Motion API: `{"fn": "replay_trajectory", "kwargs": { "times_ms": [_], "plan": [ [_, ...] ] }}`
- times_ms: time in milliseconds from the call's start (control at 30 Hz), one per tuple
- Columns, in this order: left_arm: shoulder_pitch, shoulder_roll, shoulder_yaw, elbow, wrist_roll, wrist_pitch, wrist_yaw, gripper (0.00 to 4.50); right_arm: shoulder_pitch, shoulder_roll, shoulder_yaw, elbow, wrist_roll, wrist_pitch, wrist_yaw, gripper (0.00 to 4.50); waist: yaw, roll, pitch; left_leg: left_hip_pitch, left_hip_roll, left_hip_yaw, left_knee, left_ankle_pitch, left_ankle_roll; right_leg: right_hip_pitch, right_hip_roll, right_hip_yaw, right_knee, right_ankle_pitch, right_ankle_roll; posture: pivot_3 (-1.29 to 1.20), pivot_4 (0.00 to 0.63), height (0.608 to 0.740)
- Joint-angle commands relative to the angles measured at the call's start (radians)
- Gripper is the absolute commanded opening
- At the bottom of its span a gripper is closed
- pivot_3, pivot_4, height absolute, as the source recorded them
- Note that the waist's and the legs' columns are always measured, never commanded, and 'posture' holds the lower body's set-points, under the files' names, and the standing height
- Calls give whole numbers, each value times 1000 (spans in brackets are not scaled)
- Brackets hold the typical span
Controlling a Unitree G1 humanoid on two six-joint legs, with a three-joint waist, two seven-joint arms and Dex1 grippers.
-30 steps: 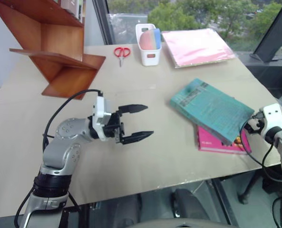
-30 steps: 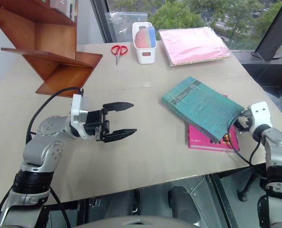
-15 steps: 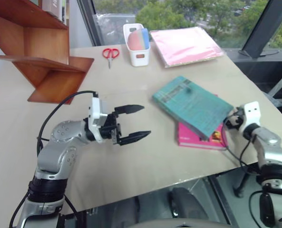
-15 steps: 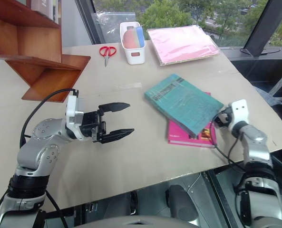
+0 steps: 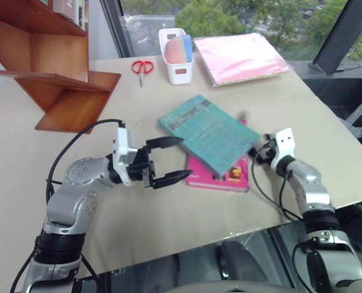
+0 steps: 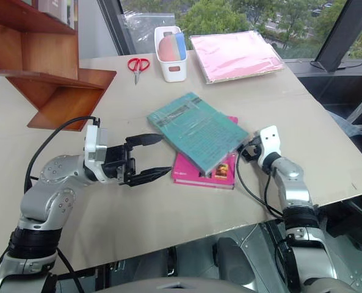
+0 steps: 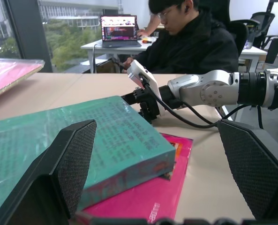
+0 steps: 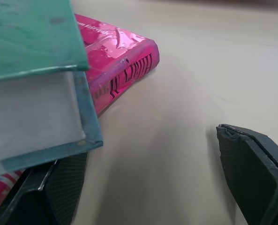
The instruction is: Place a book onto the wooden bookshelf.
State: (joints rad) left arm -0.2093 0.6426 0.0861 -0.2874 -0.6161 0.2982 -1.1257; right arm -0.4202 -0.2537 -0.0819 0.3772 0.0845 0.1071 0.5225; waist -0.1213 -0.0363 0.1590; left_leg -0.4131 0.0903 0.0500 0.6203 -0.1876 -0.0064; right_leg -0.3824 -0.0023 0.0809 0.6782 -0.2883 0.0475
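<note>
We are at the pickup step: both the left gripper (image 5: 168, 160) and the right gripper (image 6: 246, 150) stand open beside the book (image 5: 206, 131), so next we must close on it for the far-left wooden bookshelf (image 5: 52, 67).

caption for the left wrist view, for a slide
Open left gripper faces the teal book stacked on a magenta book.

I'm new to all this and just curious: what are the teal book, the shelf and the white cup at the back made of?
The book looks like a paper hardcover with a glossy, maybe film-wrapped cover: pale page edges and a sheen show. The shelf seems polished reddish-brown wood, its boards smooth and slightly shiny. The cup is probably matte white plastic, judging by its thin, even walls.
</note>
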Motion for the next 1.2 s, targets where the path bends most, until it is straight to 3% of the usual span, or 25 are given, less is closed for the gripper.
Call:
{"fn": "replay_trajectory", "kwargs": {
  "times_ms": [33,233,367,533,767,967,1067,1200],
  "plan": [
    [22,28,60,-3,-10,-18,-5,4500,60,-14,25,-93,-7,85,-22,4374,7,0,0,-1,0,0,0,0,0,-1,0,0,0,0,0,0,150,740],
    [75,46,95,20,2,-37,-15,4500,256,-113,-16,-450,19,238,-33,4374,58,1,0,-3,-2,3,-6,-1,-2,-5,-4,0,-2,-2,-3,0,150,740],
    [91,53,103,46,4,-54,-33,4500,466,-239,-112,-729,106,275,74,4374,91,3,1,-7,-3,5,-6,-3,-6,-8,-5,0,-3,-5,-3,0,150,740],
    [83,75,108,63,-11,-60,-84,4500,559,-316,-197,-882,221,339,125,4374,84,4,2,-16,-6,4,-4,-3,-6,-17,-8,-1,-2,-7,-1,0,150,740],
    [85,95,131,73,-37,-21,-89,4500,509,-374,-230,-1014,399,417,178,4374,82,4,2,-17,-6,1,-3,-3,-5,-16,-7,-3,-1,-7,-1,0,150,740],
    [121,79,152,51,-37,32,-1,4500,336,-388,-117,-937,348,481,100,4374,81,4,2,-17,-7,0,-2,-3,-5,-16,-8,-4,-1,-7,-1,0,150,740],
    [134,65,169,5,-78,62,35,4500,244,-399,-89,-844,317,504,78,3606,83,4,2,-18,-7,-1,-1,-3,-5,-16,-8,-4,-1,-7,-1,0,150,740],
    [163,69,192,-38,-108,87,57,4500,120,-410,-42,-754,289,524,78,1717,86,4,2,-19,-8,-1,-1,-3,-5,-16,-9,-5,0,-7,-1,0,150,740]
  ]
}}
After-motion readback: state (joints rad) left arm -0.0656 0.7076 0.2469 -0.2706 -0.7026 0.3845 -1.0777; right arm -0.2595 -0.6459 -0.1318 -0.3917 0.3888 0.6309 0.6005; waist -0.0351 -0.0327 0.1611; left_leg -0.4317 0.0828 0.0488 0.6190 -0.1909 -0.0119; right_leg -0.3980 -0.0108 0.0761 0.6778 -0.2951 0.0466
